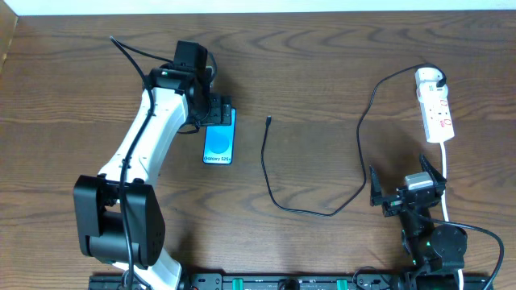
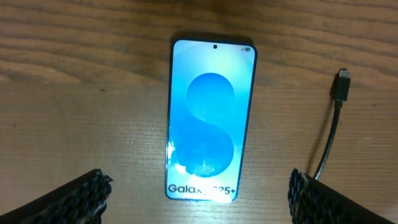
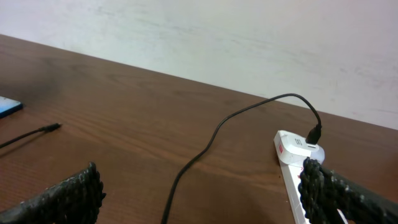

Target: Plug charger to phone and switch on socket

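A: Left fingers, black and ribbed, spread wide above the slim blue-screened smartphone with black frame; nothing held. Phone lies flat in the left half of the desk, "Galaxy" end toward the near edge.

B: Noted. Right fingers?

A: Equally wide, empty, raised by the near right corner, facing the narrow white power strip with red switch marks along the right edge.

B: Charger?

A: Thin black charger cable loops across mid-desk. Its white adapter head looks seated in the strip's far end. Small black plug tip rests on bare wood beside the phone's far end, near but not touching.

B: Progress?

A: Early, by my reading. Adapter is in; tip is unplugged and ungrasped. Switch position too small to tell. Left to do: pick up the tip, seat it in the phone, press the switch.
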`<state>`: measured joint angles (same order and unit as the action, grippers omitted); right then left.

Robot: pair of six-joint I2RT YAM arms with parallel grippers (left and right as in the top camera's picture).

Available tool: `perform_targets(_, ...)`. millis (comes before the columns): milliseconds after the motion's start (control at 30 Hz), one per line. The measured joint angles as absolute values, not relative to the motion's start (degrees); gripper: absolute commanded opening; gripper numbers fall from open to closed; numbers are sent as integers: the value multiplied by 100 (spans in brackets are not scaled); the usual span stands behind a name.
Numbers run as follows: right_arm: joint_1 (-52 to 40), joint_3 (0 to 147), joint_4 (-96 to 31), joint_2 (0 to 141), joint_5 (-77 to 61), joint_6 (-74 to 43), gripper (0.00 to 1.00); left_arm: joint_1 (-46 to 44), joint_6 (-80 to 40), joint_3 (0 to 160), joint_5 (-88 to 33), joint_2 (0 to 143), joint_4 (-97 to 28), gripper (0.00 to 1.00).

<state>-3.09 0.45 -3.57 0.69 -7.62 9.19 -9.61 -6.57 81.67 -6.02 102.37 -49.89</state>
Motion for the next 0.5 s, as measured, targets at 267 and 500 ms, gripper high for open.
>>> perform_targets(267,-309,45,-357,69,-762,919,99,-1181,-1037,8167,-534,10291,-4910,93)
perform_targets(500,-309,45,-357,69,-762,919,99,-1450,-1299,8145,-403,10897,-4722,93)
